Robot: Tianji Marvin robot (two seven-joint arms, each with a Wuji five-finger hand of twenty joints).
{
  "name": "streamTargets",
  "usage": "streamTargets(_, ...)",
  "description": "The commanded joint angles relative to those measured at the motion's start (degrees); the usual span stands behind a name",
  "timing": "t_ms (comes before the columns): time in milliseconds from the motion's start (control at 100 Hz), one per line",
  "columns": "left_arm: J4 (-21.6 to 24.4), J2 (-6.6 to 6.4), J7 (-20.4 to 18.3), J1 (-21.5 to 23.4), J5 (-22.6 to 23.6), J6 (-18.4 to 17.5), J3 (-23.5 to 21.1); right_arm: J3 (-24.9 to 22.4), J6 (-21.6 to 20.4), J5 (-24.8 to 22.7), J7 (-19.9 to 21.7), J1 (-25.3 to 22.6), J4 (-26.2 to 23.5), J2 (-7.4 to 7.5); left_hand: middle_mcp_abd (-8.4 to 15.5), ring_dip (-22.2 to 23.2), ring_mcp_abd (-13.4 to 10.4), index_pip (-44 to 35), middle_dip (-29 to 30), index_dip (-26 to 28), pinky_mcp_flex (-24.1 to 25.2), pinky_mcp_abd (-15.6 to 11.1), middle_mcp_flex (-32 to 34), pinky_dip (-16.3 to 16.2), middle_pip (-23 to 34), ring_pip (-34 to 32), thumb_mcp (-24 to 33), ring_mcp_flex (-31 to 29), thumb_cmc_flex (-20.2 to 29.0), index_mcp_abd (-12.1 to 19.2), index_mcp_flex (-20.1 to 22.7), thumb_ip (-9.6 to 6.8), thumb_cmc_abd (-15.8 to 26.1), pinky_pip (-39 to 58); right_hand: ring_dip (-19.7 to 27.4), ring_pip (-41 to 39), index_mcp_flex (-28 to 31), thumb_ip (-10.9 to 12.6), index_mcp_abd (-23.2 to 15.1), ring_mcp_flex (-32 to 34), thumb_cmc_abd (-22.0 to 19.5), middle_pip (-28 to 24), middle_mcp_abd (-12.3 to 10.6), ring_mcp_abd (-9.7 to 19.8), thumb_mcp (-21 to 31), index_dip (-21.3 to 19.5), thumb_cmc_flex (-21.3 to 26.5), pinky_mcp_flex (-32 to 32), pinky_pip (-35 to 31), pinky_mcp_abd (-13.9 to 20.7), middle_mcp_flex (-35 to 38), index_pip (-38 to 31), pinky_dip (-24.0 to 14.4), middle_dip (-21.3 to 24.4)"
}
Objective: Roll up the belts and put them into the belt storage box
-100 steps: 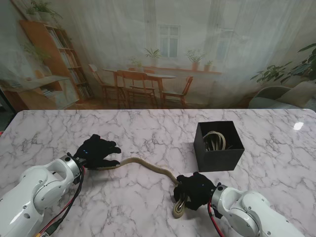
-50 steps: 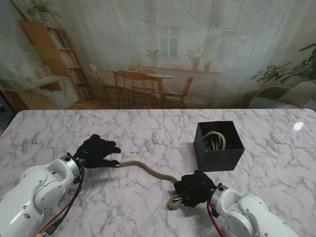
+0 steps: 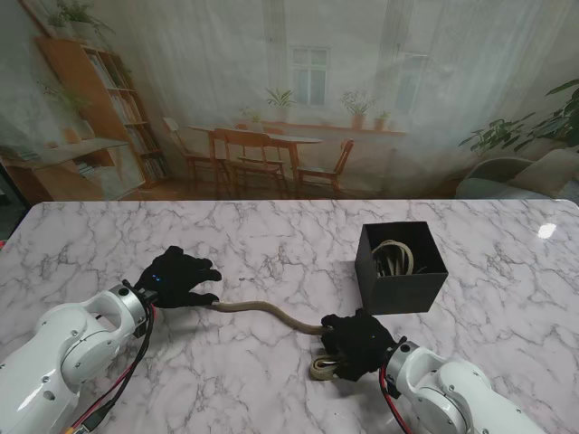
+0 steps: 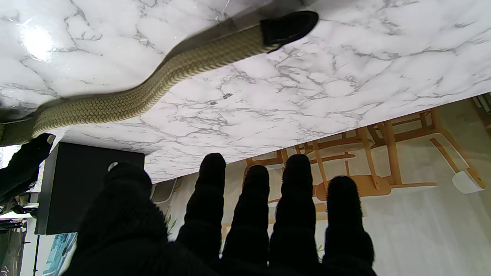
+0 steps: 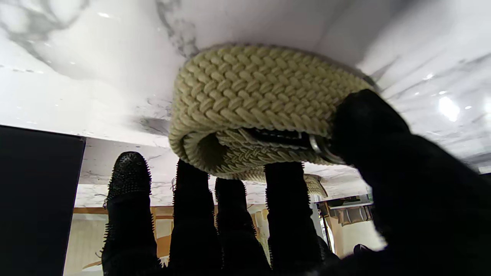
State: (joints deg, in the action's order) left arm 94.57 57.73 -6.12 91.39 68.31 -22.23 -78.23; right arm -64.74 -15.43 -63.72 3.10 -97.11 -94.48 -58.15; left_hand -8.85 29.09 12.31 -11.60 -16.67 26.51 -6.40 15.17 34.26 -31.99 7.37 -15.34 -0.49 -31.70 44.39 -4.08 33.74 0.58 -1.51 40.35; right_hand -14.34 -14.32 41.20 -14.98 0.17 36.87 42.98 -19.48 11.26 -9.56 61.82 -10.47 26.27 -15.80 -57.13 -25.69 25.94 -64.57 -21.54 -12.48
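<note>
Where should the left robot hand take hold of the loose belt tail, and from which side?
Grip the belt at its dark-tipped free end, which stands on edge on the table beside the left robot hand. Come from above, pinching across the thickness. The strap is thin and flat, so its two broad faces offer purchase. The coiled end sits in the right robot hand.

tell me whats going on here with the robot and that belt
The right hand is coiling a woven tan belt on the marble table, its fingers wrapped around the rolled part near me. The rest of the belt trails left to the left hand, which hovers open over the loose dark-tipped end without gripping it. The black storage box, farther off to the right, already holds a rolled belt.
</note>
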Motion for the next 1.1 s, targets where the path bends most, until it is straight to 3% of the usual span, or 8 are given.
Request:
streamTargets(0, 0.0, 0.03, -0.8, 0.1, 0.1, 0.0, 0.1, 0.2, 0.1, 0.6, 0.3, -0.2, 0.6, -0.10, -0.1, 0.6, 0.4, 0.0, -0.4, 0.2, 1.1, 2.5, -0.8, 0.7, -0.1, 0.4, -1.2, -0.1, 1.0, -0.9, -0.4, 0.43, 2.4, -2.1, 1.3, 2.1, 7.2, 2.3, -2.6, -0.7, -1.4, -0.9, 0.2, -1.0, 6.4, -3.6, 1.7, 0.6, 0.8, -2.6, 3.5, -11.5, 1.1, -0.1)
streamTargets(340, -0.1, 0.02, -0.8, 0.1, 0.1, 0.0, 0.0, 1.7, 1.3, 1.2, -4.2, 0.8, 2.8, -0.57, -0.1, 0.6, 0.4, 0.0, -0.4, 0.2, 1.2, 2.6, -0.8, 0.7, -0.1, 0.4, -1.2, 0.0, 1.0, -1.0, -0.4, 0.43, 2.3, -2.1, -10.5, -13.0, 2.9, 1.0, -5.4, 22.3, -8.6, -21.3, -8.6, 5.2, -3.2, -4.5, 4.2, -13.7, -11.6, 4.2, 34.2, -11.6, -3.2, -13.2)
streamTargets(420, -0.1, 0.02, -0.7, 0.1, 0.2, -0.1, 0.1, 1.9, 1.4, 1.3, -5.0, 0.9, 3.2, -0.67, -0.1, 0.6, 0.5, 0.0, -0.4, 0.2, 1.2, 2.6, -0.8, 0.7, -0.1, 0.4, -1.2, 0.0, 1.0, -0.9, -0.4, 0.43, 2.3, -2.1, -13.8, -17.6, 0.6, 0.6, -10.3, 27.4, -10.1, -23.7, -9.0, 5.0, -4.9, -10.7, 5.5, -17.3, -15.5, 5.9, 40.2, -4.3, -5.2, -15.3)
streamTargets(520, -0.2, 0.03, -0.7, 0.0, 0.1, -0.1, 0.1, 2.1, 1.1, 0.7, -6.6, 1.3, 4.0, -0.69, -0.2, 0.6, 0.5, 0.1, -0.4, 0.2, 1.2, 2.6, -0.8, 0.7, -0.1, 0.4, -1.2, 0.0, 1.0, -0.9, -0.5, 0.44, 2.3, -2.1, -16.5, -23.1, -4.3, 0.6, -10.4, 33.8, -10.3, -28.4, -12.4, 6.0, -3.8, -6.3, 10.0, -20.8, -19.3, 7.8, 48.6, 5.0, -6.1, -17.1)
streamTargets(650, -0.2, 0.03, -0.6, 0.0, 0.1, -0.1, 0.1, 2.4, 0.5, 0.4, -7.1, 1.7, 4.6, -0.64, -0.2, 0.6, 0.5, 0.1, -0.4, 0.2, 1.2, 2.6, -0.8, 0.7, -0.1, 0.4, -1.2, 0.0, 1.0, -1.0, -0.6, 0.44, 2.3, -2.1, -17.5, -25.0, -16.8, 8.5, -13.1, 37.4, -13.4, -28.1, -11.4, 5.0, 0.7, -2.7, 8.4, -22.4, -20.8, 7.3, 52.8, 29.3, -5.4, -17.2)
streamTargets(820, -0.2, 0.03, -0.6, 0.0, 0.1, -0.1, 0.1, 3.0, 0.5, 1.1, -8.4, 2.2, 5.5, -0.82, -0.2, 0.7, 0.5, 0.1, -0.4, 0.1, 1.1, 2.6, -0.8, 0.7, -0.1, 0.4, -1.2, 0.0, 1.0, -1.0, -0.6, 0.44, 2.3, -2.2, -18.9, -34.4, -25.5, 9.0, -25.3, 38.3, -17.1, -27.5, -9.4, 3.2, 0.8, -2.2, 12.4, -27.6, -23.4, 5.2, 56.6, 28.2, -4.7, -18.3)
streamTargets(1040, -0.2, 0.04, -0.5, 0.1, 0.1, -0.2, 0.0, 2.7, -0.2, 1.1, -7.4, 2.2, 5.1, -0.71, -0.2, 0.7, 0.5, 0.1, -0.4, 0.1, 1.2, 2.6, -0.8, 0.8, -0.1, 0.4, -1.2, 0.0, 1.0, -1.0, -0.6, 0.44, 2.3, -2.2, -15.5, -35.8, -3.1, 8.5, -24.0, 38.1, -19.5, -27.6, -8.8, 2.7, 0.4, -5.5, 14.1, -27.8, -23.3, 4.5, 56.3, 21.3, -2.9, -19.1)
streamTargets(1090, -0.2, 0.04, -0.5, 0.0, 0.1, -0.2, 0.0, 2.6, -0.6, 1.1, -7.6, 2.3, 5.2, -0.70, -0.2, 0.7, 0.5, 0.1, -0.4, 0.1, 1.3, 2.6, -0.8, 0.8, -0.1, 0.4, -1.2, 0.0, 1.0, -1.0, -0.6, 0.44, 2.3, -2.3, -15.2, -33.6, 2.6, 2.2, -17.9, 38.1, -15.1, -25.7, -9.7, 3.5, 0.6, 4.5, 13.9, -27.7, -23.0, 6.6, 57.3, 16.4, -3.1, -18.0)
